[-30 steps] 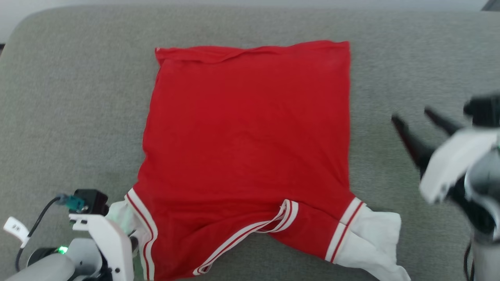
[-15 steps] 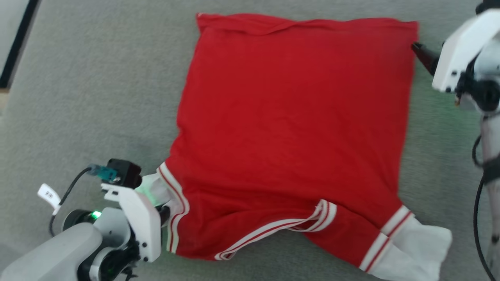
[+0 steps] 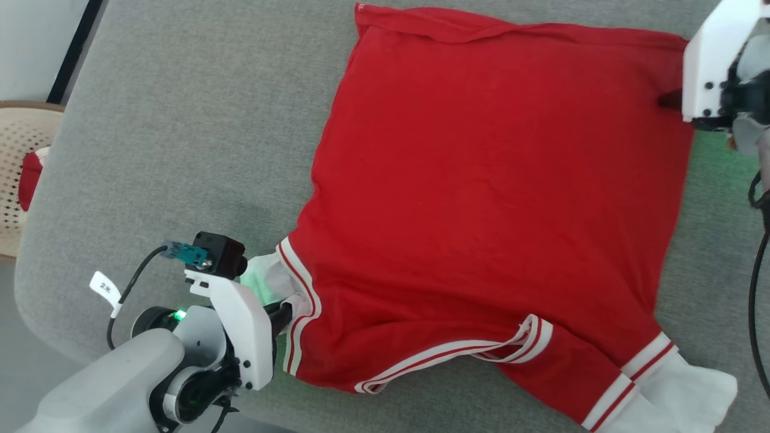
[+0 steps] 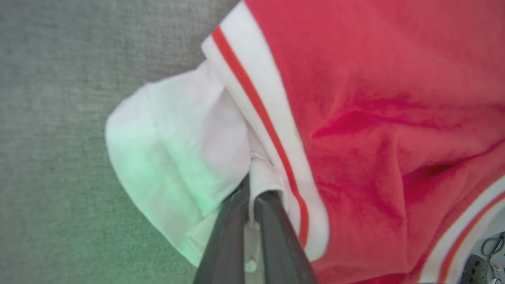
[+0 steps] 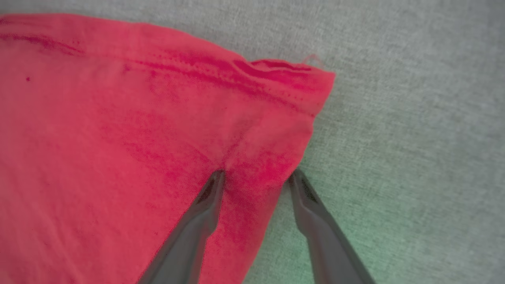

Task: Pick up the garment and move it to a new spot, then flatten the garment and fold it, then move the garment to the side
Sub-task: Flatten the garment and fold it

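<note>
The red garment [image 3: 493, 198] lies spread out on the grey cushion [image 3: 180, 150], hem at the far side, white sleeves and striped neckline nearest me. My left gripper [image 3: 287, 314] is shut on the left sleeve's seam; in the left wrist view its fingers [image 4: 252, 189] pinch a fold of white cloth beside the striped trim of the garment [image 4: 375, 118]. My right gripper [image 3: 669, 99] is down at the far right hem corner. In the right wrist view it [image 5: 257, 173] stands open, one finger on the garment [image 5: 118, 138], the other on the cushion, the edge bunched between.
A pale wicker basket [image 3: 18, 168] with something red in it stands off the cushion's left end. The cushion's rounded near-left corner [image 3: 36, 313] drops to the floor. A black cable [image 3: 755, 300] hangs along the right arm.
The head camera has shifted, sliding the picture right. My right gripper went from beside the garment to its far right hem corner and its jaws have narrowed. The left stays shut on the sleeve.
</note>
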